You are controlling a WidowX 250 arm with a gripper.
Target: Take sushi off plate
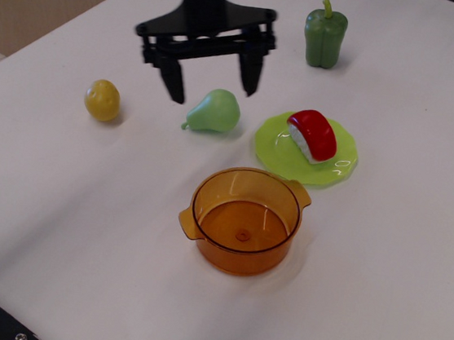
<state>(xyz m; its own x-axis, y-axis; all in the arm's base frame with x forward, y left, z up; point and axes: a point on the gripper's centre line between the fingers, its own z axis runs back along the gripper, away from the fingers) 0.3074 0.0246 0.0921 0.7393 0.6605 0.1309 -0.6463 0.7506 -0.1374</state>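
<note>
1. No brand, label or writing can be read on anything in this single view of the white table [376,302].
2. The sushi [313,135], red-topped with a white base, lies tilted on the lime-green plate [272,146]. The plate sits just beyond the orange see-through pot [243,219], close to its far rim.
3. A green pear [216,110] lies just left of the plate. A yellow lemon [103,99] sits well to the left of the pear. A green bell pepper [324,37] stands upright, well beyond the plate.
4. Bare table stretches to the right of the plate and in front of the pot. The table's left edge runs diagonally beyond the lemon.
5. The black tool [211,78] hangs over the table above and just behind the pear, pointing downward, its two fingers spread wide and holding nothing. It is apart from the plate, to its left.
</note>
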